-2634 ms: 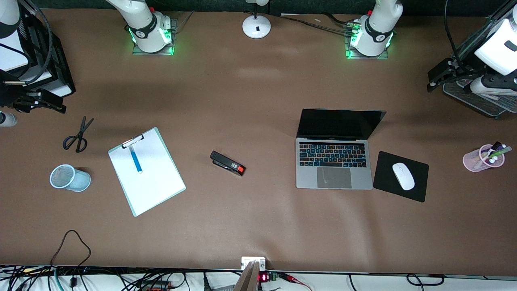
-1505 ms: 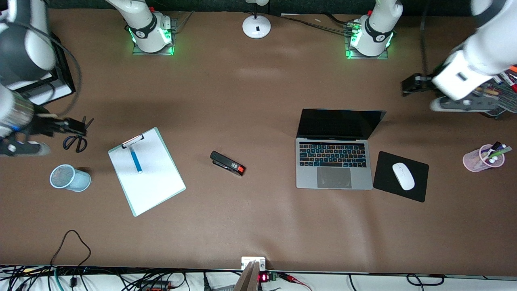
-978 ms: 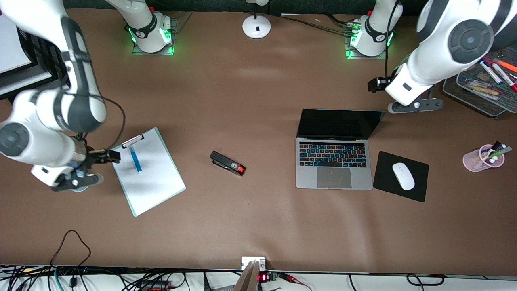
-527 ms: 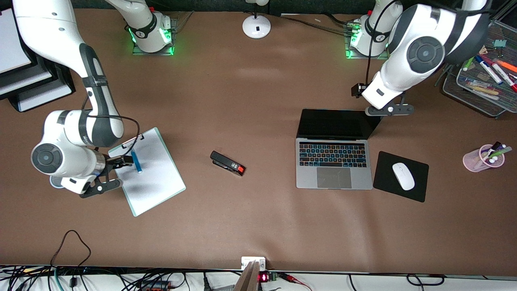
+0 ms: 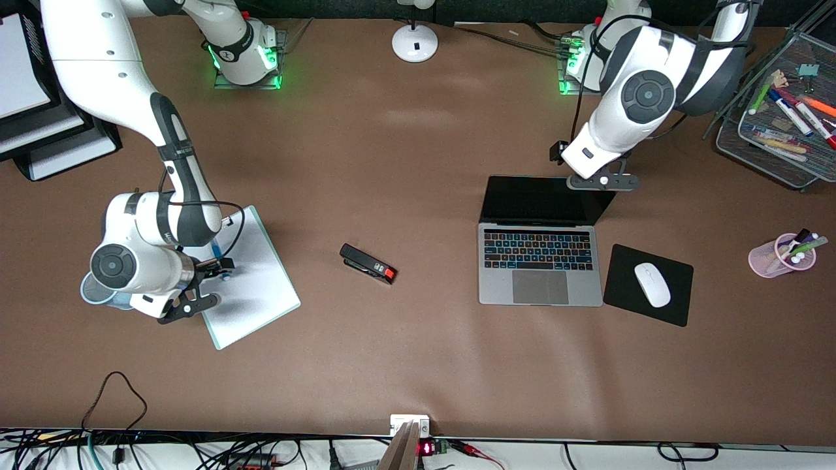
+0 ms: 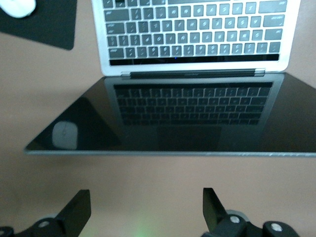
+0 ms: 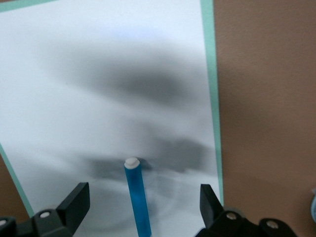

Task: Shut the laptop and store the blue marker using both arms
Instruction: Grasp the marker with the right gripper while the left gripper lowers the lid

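The laptop [image 5: 539, 261] stands open on the table, keys lit blue, screen black. In the left wrist view its screen [image 6: 187, 118] shows just ahead of the fingers. My left gripper [image 5: 558, 152] is open and empty over the table by the lid's top edge; it also shows in the left wrist view [image 6: 145, 200]. The blue marker [image 5: 216, 251] lies on the white clipboard [image 5: 258, 287], partly hidden by my right hand. My right gripper [image 5: 221, 264] is open above it. In the right wrist view the marker [image 7: 138, 197] lies between the open fingers of that gripper [image 7: 143, 193], untouched.
A black stapler [image 5: 369, 263] lies between clipboard and laptop. A white mouse [image 5: 652, 284] sits on a black pad [image 5: 624, 287] beside the laptop. A pink pen cup [image 5: 780, 258], a mesh tray [image 5: 777, 140] of markers and a blue mesh cup [image 5: 88, 294] stand toward the table's ends.
Both arms swung in from the table's ends. My right gripper came over the clipboard and marker. My left gripper came to the laptop lid's top edge.
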Action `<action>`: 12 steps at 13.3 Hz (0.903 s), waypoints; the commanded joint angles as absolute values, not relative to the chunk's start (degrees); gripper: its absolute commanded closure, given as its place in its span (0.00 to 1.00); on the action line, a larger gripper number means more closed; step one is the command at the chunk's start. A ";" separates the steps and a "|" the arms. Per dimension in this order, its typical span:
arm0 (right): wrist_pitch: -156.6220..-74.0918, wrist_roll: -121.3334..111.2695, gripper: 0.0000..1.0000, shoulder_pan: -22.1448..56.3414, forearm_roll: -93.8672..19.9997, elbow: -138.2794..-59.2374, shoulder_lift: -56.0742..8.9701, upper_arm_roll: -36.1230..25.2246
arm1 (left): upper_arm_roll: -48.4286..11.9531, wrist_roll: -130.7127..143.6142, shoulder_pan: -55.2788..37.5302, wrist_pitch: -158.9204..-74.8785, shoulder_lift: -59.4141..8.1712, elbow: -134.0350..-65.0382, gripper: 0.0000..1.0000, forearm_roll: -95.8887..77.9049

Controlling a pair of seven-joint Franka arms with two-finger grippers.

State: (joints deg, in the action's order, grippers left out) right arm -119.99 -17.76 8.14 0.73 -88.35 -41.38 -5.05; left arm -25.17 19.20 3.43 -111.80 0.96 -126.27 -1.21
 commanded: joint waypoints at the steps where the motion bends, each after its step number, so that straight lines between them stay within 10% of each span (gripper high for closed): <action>1: -120.67 -18.98 0.09 8.61 0.26 -87.89 -42.10 -4.75 | -26.28 18.98 3.52 -115.65 -1.13 -126.65 0.00 -0.79; 12: -120.85 -21.45 0.31 8.61 0.35 -88.51 -43.24 -4.83 | -25.93 19.42 4.22 -123.05 -6.67 -121.92 0.00 -0.35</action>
